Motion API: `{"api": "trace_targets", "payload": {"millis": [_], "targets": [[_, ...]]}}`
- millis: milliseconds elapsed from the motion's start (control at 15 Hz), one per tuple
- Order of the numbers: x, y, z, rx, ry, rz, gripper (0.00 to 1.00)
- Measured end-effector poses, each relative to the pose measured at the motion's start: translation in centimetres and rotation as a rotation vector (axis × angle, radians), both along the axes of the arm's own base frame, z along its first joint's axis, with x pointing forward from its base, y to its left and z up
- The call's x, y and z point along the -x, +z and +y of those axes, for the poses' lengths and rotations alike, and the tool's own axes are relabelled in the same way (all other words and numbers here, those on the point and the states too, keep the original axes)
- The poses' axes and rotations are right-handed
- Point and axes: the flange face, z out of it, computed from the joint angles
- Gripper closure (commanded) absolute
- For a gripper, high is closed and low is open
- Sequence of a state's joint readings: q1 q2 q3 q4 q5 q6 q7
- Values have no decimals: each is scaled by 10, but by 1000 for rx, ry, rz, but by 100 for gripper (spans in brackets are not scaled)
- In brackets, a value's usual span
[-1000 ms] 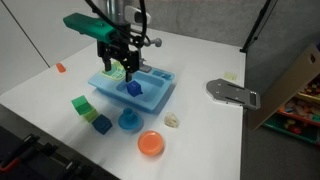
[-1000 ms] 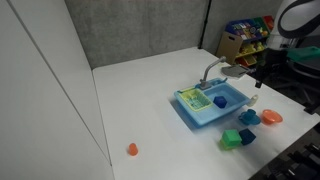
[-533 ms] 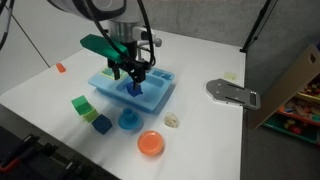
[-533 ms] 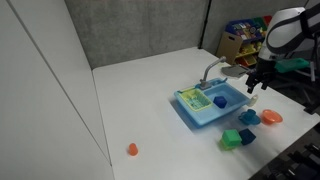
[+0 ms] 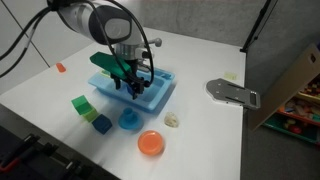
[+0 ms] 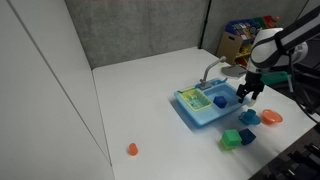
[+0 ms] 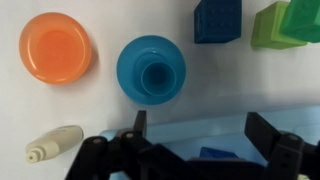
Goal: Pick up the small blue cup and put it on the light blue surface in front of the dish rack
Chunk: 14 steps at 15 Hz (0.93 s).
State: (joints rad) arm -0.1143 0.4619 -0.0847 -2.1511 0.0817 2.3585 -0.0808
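Observation:
The small blue cup [image 7: 153,76] stands on a lighter-blue round plate [image 7: 128,62] on the white table, just off the toy sink unit's front edge; it also shows in both exterior views [image 5: 129,119] [image 6: 249,117]. My gripper [image 7: 203,130] is open and empty. It hangs low over the sink unit [image 5: 162,95] [image 6: 206,118], with a blue block [image 7: 215,153] in the basin below its fingers, and shows in both exterior views [image 5: 133,86] [image 6: 246,94]. The light blue surface [image 7: 200,115] runs under the jaws. The yellow-green dish rack [image 6: 191,98] is at one end of the unit.
An orange disc [image 7: 55,47] [image 5: 150,143] and a cream-coloured piece [image 7: 54,143] [image 5: 172,120] lie near the plate. Blue [image 7: 218,20] and green blocks [image 7: 285,22] [image 5: 82,104] sit beside it. A grey metal piece [image 5: 232,92] lies farther off. A small orange object [image 6: 132,149] sits apart.
My gripper has come almost straight down, low over the basin. The cup, plate and blocks have not moved.

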Motion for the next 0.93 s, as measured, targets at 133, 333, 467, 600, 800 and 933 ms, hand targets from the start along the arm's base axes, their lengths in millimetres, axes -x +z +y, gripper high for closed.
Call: {"api": "trace_targets", "payload": {"millis": [133,333,467,600,800,933], "targets": [[-3,-7,-2,-4,1,4,0],[-2,-8,-1,-5,2,8,0],[-2,-8,-1,-5,2,8,0],[-1,-11,-1,-2,-10,13,0],[3,-24,-3,11,-44,19,0],[6,-35,-6,21,-70,20,0]]}}
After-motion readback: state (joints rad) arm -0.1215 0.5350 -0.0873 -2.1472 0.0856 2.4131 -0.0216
